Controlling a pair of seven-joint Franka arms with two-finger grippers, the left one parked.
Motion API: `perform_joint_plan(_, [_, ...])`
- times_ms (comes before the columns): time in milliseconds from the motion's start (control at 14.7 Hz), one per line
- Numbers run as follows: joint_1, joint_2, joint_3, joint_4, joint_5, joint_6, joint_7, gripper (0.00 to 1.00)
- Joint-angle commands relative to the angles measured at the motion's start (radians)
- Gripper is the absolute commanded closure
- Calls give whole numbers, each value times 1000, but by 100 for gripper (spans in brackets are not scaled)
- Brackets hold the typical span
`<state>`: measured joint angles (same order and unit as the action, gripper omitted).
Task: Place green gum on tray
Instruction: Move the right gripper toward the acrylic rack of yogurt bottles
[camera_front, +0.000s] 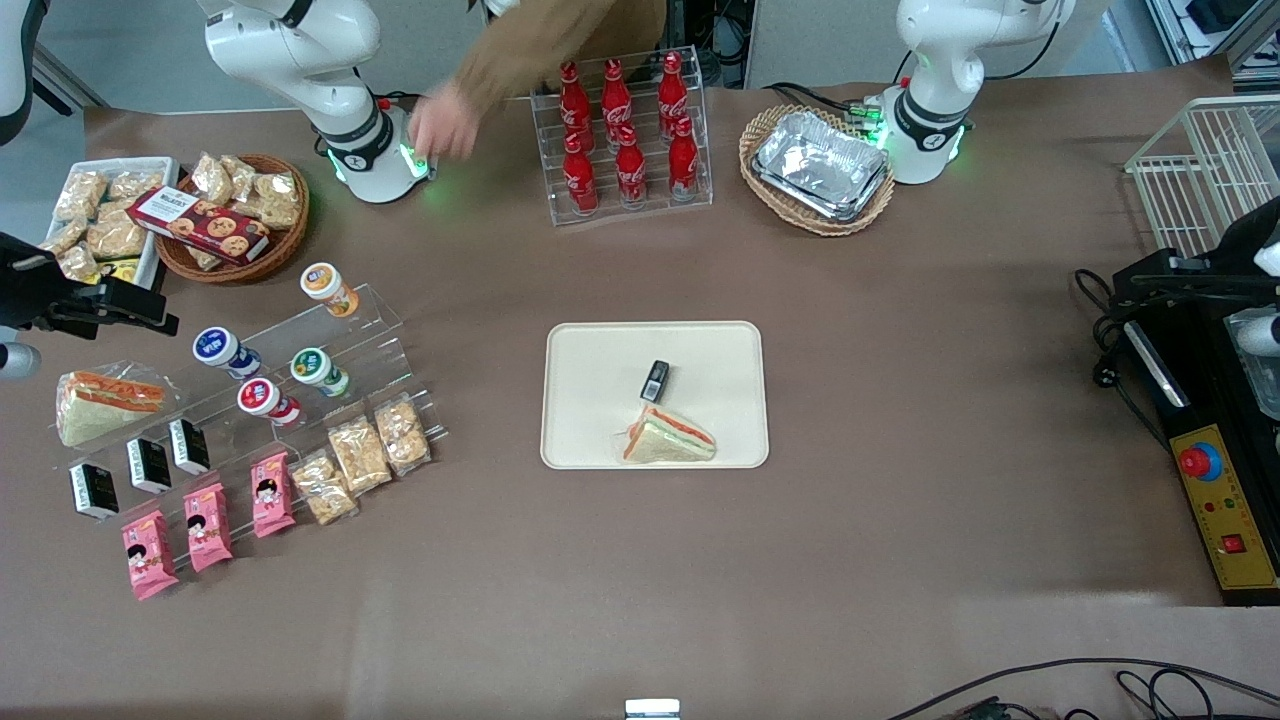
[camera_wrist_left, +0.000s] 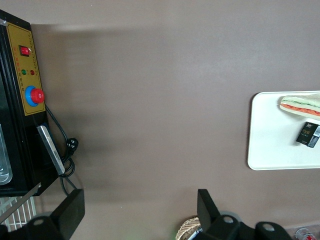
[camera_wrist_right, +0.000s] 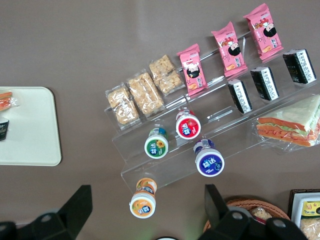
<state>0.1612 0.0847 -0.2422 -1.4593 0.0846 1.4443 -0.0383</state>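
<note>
While the green gum (camera_front: 320, 371) sits on a middle step of the clear acrylic riser (camera_front: 300, 345) toward the working arm's end of the table, the gripper (camera_front: 90, 300) hangs high above that end, well apart from the bottle, with its two fingers (camera_wrist_right: 75, 205) spread wide and nothing between them. Beside the green gum on the steps stand a blue-lidded bottle (camera_front: 222, 350) and a red-lidded bottle (camera_front: 266, 400) (the red one slightly nearer the front camera), and an orange-lidded bottle (camera_front: 328, 287) stands on the highest step, farther from the camera. Snack bars (camera_front: 362, 455) and pink packets (camera_front: 208, 523) lie along the lowest step, nearer the camera.

In the middle of the table lies the tray (camera_front: 600, 365), well apart from the riser. It already carries a wrapped sandwich (camera_front: 668, 438) and a small black packet (camera_front: 654, 380), the packet just beside the sandwich and farther from the camera.
</note>
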Motion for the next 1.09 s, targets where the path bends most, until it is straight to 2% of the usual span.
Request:
perform_joint_plan(0, [4,13,-3,27,-16,-21,-8,0])
perform_joint_plan(614, [6,18,-3,14,-12,-28,-6,0])
perform_joint_plan(1023, [38,-38,-2,-80,-16,-49,8,0])
